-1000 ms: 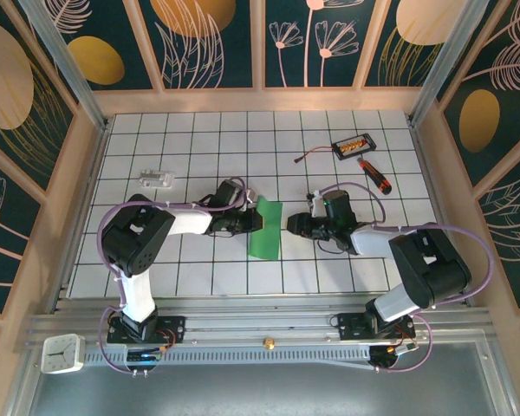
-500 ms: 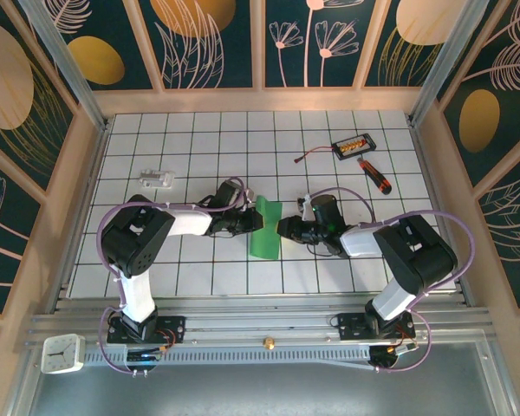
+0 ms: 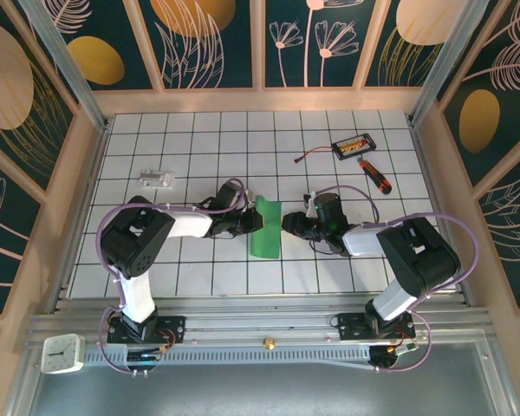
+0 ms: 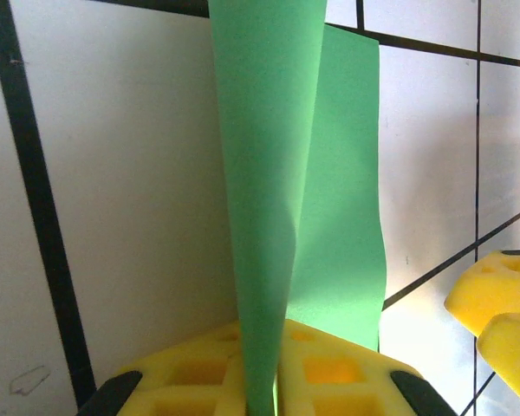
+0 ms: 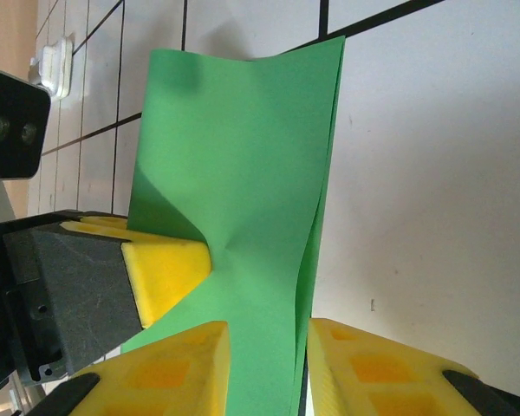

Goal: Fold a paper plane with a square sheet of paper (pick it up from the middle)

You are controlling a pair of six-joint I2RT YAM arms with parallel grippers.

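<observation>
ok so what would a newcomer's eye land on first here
The bright green paper, partly folded, at the middle of the white tiled table. The left gripper is shut on its left edge, while the right gripper has its jaws open around the right edge. Far right, a screwdriver lies by a black box.

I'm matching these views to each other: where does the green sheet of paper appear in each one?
Top external: the green paper sits at picture centre.
Left wrist: it rises up the middle.
Right wrist: it is at centre, spreading upward.
Shared landmark: the left gripper, its yellow fingers pinching the paper.
</observation>
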